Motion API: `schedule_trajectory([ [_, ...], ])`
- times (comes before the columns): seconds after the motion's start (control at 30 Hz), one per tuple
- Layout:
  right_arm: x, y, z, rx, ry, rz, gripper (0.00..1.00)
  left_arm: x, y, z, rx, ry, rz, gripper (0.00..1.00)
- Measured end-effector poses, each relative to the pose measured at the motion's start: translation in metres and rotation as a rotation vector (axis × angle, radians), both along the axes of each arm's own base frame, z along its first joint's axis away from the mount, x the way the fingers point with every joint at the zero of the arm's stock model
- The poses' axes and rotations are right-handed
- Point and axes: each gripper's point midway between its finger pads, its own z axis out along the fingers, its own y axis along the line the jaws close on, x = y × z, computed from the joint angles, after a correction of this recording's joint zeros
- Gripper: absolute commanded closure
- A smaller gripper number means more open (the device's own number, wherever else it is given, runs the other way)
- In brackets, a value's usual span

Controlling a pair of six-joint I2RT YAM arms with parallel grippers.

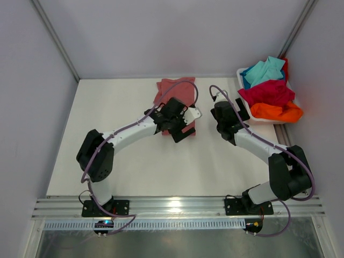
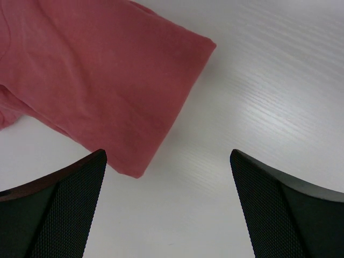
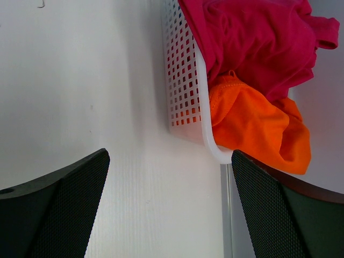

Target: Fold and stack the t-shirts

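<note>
A dusty salmon-pink t-shirt [image 1: 171, 90] lies folded on the table at the back middle; in the left wrist view its corner [image 2: 102, 80] ends just beside my left finger. My left gripper [image 1: 180, 127] [image 2: 167, 157] hovers open over the shirt's near edge, with the shirt's corner and bare table between its fingers. Crimson [image 1: 267, 92] [image 3: 258, 37], bright orange [image 1: 277, 112] [image 3: 258, 126] and turquoise [image 1: 263, 70] t-shirts sit heaped in the tub at the back right. My right gripper [image 1: 236, 115] [image 3: 171, 157] stands open and empty just left of that tub's near corner.
The white perforated plastic tub [image 1: 241, 71] [image 3: 183, 80] stands against the right wall, shirts spilling over its rim. A metal rail [image 3: 228, 215] runs along the table's right edge. Grey walls close in the table on three sides.
</note>
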Motion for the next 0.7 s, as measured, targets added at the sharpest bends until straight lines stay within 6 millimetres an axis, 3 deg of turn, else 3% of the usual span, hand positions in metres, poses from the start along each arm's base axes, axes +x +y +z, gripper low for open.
schedule_trajectory([
  [0.17,0.0,0.0,0.0,0.0,0.0,0.0,0.01,-0.002,-0.008,-0.012,-0.016,0.044,0.002,0.01],
  [0.47,0.0,0.0,0.0,0.0,0.001,0.001,0.01,-0.019,-0.002,-0.085,0.064,0.203,0.026,0.01],
  [0.7,0.0,0.001,0.0,0.0,0.002,0.004,0.01,-0.023,-0.006,-0.09,0.051,0.239,0.034,0.01],
])
